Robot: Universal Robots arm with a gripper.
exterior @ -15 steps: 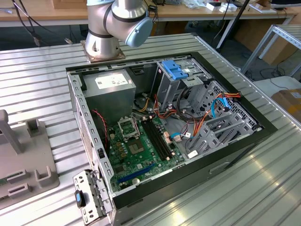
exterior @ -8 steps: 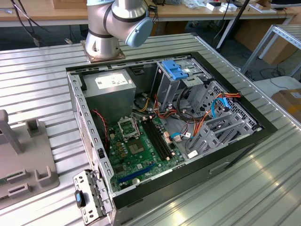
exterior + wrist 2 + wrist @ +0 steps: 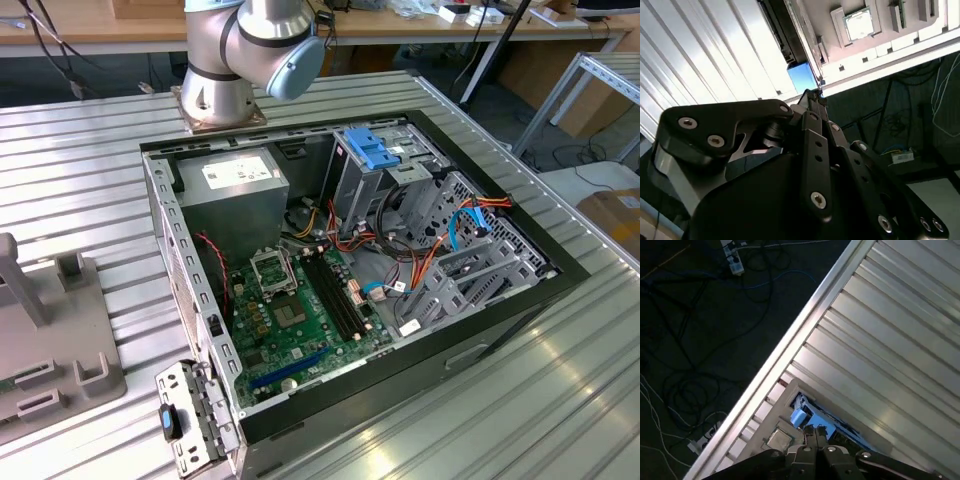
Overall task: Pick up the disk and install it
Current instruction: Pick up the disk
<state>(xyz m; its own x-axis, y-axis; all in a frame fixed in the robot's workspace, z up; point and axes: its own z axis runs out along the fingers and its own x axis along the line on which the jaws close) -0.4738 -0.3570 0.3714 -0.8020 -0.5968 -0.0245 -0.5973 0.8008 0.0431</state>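
In both wrist views my gripper hangs high over the ribbed metal table, near its edge. Its fingers are shut at the tip, with a blue piece between them. Right at the tip, this bright blue piece at the end of a long dark strip looks like the disk, seen edge-on. It rests in a grey fixture by the table's edge. The open computer case lies in the middle of the table in the exterior view.
Inside the case are a green motherboard, a grey power-supply box, a blue bracket on a metal cage, and loose orange and blue cables. The arm's base stands behind the case. Past the table's edge, cables lie on the dark floor.
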